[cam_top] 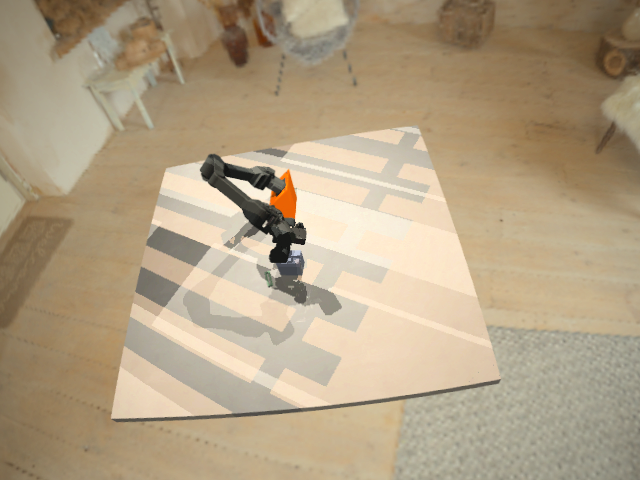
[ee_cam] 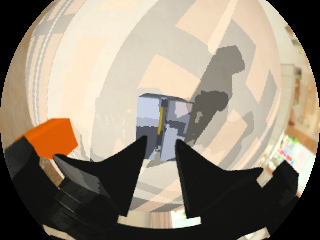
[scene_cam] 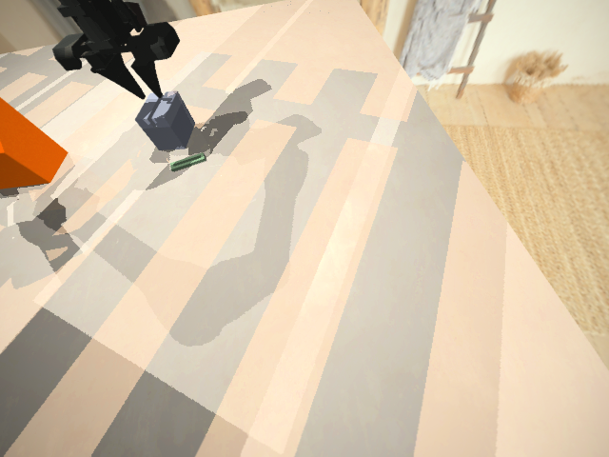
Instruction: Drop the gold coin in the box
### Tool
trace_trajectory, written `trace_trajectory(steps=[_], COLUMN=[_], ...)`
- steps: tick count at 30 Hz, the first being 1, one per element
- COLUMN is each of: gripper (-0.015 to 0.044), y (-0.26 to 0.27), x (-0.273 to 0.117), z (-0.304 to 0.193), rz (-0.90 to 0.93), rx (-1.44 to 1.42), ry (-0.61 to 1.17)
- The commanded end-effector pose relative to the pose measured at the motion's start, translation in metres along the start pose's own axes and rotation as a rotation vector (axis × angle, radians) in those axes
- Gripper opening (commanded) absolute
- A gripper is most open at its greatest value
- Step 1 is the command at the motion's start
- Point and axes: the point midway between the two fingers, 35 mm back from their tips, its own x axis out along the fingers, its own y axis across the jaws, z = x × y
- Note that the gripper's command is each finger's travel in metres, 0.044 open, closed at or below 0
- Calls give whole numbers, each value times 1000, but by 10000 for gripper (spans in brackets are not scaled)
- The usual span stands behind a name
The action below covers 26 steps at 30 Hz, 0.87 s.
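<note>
The gold coin (ee_cam: 161, 120) shows in the wrist view as a thin yellow strip along the slot of the grey box (cam_top: 291, 267) (scene_cam: 171, 127) (ee_cam: 147, 107). It lies in line with the slot, and no part of it shows above the lid in the exterior view. How deep it sits cannot be told. My gripper (scene_cam: 151, 96) (ee_cam: 162, 140) is partly open, with nothing between the fingertips, just above the lid. The dark-green holder (cam_top: 268, 279) (scene_cam: 187, 162) is empty on the table beside the box.
An orange block (cam_top: 285, 198) (scene_cam: 24, 148) (ee_cam: 57, 137) stands near the arm's base, off to one side of the box. Shadows of the arm fall across the table (cam_top: 413, 330) around the box and the holder.
</note>
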Motion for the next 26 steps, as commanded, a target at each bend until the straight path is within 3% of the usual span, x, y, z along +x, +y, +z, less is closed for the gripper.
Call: trace_trajectory(steps=[1, 4, 15, 18, 26], gripper=[161, 161, 440, 440, 440], y=[0, 0, 2, 5, 5], x=[0, 0, -39, -60, -60], z=[0, 0, 1, 0, 0], rz=[0, 0, 3, 6, 6], rx=[1, 1, -6, -12, -12], ry=[0, 0, 4, 10, 10])
